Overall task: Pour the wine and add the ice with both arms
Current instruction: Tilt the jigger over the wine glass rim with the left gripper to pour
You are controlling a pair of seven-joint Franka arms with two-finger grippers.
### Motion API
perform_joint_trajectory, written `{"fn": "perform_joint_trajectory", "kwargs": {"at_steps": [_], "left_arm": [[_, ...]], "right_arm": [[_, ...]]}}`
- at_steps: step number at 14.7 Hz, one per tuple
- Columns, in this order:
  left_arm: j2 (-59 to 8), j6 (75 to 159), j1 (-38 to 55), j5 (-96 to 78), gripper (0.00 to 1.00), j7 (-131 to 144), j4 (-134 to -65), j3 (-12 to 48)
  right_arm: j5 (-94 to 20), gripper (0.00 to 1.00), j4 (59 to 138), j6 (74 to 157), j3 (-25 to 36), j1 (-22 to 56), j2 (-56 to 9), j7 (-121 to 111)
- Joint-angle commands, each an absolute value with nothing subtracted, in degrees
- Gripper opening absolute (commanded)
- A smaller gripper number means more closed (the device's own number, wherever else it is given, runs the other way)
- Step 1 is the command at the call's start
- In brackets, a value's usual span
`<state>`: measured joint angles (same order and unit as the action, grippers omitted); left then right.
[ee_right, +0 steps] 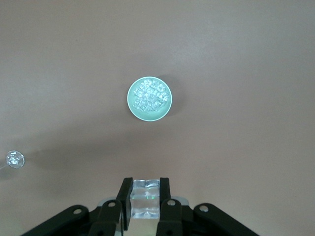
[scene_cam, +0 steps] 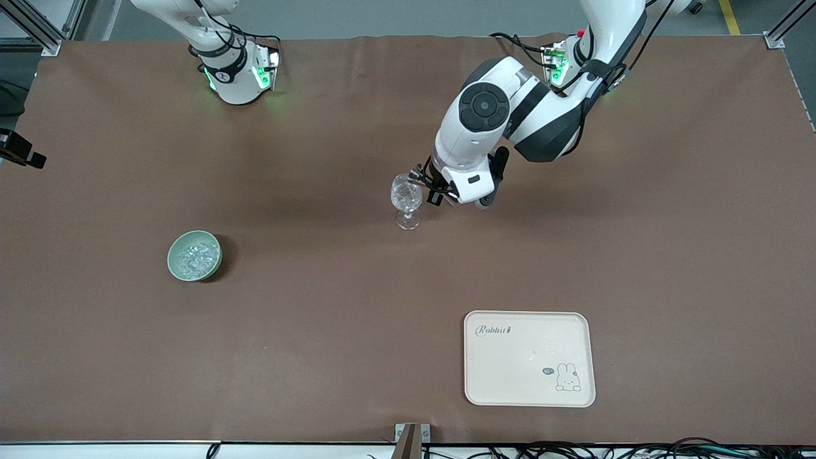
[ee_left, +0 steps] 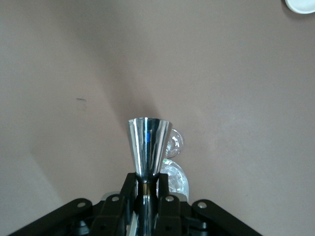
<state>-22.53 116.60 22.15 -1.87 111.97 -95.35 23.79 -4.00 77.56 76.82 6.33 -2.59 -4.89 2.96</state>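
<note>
A clear stemmed wine glass (scene_cam: 406, 196) (ee_left: 176, 178) stands mid-table and glitters inside. My left gripper (scene_cam: 426, 183) (ee_left: 146, 181) is just above its rim, shut on the waist of a shiny metal jigger (ee_left: 147, 145) whose cup reaches over the glass. No wine is in view. A pale green bowl (scene_cam: 173, 252) (ee_right: 133, 105) holds several chunks of ice (scene_cam: 193, 256) (ee_right: 149, 93) toward the right arm's end. My right gripper (ee_right: 145, 189) hangs high near its base, shut on a clear ice cube (ee_right: 145, 200).
A cream tray (scene_cam: 529, 382) with a rabbit drawing lies near the front edge, toward the left arm's end. My black right gripper juts in at the table edge on the right arm's end. A clamp (scene_cam: 411, 440) sits at the front edge.
</note>
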Motion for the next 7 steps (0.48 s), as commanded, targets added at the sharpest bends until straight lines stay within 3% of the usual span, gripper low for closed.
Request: {"fn": "perform_joint_trajectory", "kwargs": {"at_steps": [1,7], "left_arm": [[-22.3,116.5,23.7,1.7,0.0,115.2,-94.8,23.5],[-22.7,116.5,25.7,8.3,0.01,119.0,-94.9,23.5]], "right_arm": [[-3.2,0.0,77.1,76.2,5.6,-3.3,-4.8,1.6],[-3.3,0.01,76.9,76.6,5.6,-3.3,-4.9,1.6]]}}
